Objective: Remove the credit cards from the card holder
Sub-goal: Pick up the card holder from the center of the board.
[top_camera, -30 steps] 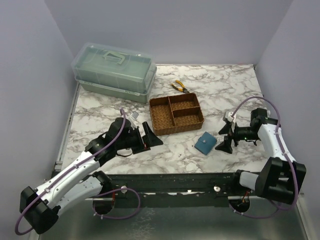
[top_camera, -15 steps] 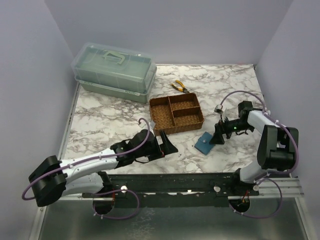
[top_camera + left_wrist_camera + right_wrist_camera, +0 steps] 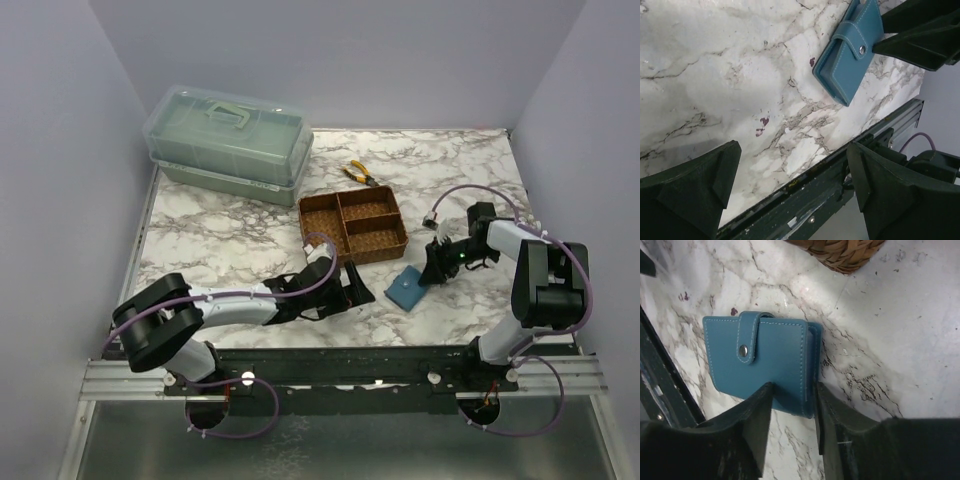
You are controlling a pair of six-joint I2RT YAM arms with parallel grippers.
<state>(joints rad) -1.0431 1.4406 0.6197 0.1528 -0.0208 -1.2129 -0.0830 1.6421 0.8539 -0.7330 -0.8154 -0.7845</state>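
The teal-blue card holder [image 3: 408,287] lies flat on the marble, its strap snapped closed [image 3: 760,360]. The credit cards are hidden. My right gripper [image 3: 435,268] has come in from the right. Its jaws have narrowed onto the holder's far right corner, both fingers down at its edge. My left gripper [image 3: 355,290] hangs low just left of the holder. Seen from the left wrist, its jaws [image 3: 794,152] stand wide open and hold nothing. The holder [image 3: 850,55] lies ahead of them, and the right gripper's fingers [image 3: 920,35] are beyond it.
A brown woven three-compartment tray [image 3: 352,228] stands just behind the holder. Yellow-handled pliers [image 3: 360,174] lie behind the tray. A green lidded box [image 3: 228,143] is at the back left. The black front rail [image 3: 350,362] runs along the table's near edge [image 3: 805,200].
My left arm has stretched right along the front edge toward the holder. My right gripper slid left onto the holder, and its jaws have narrowed from wide open.
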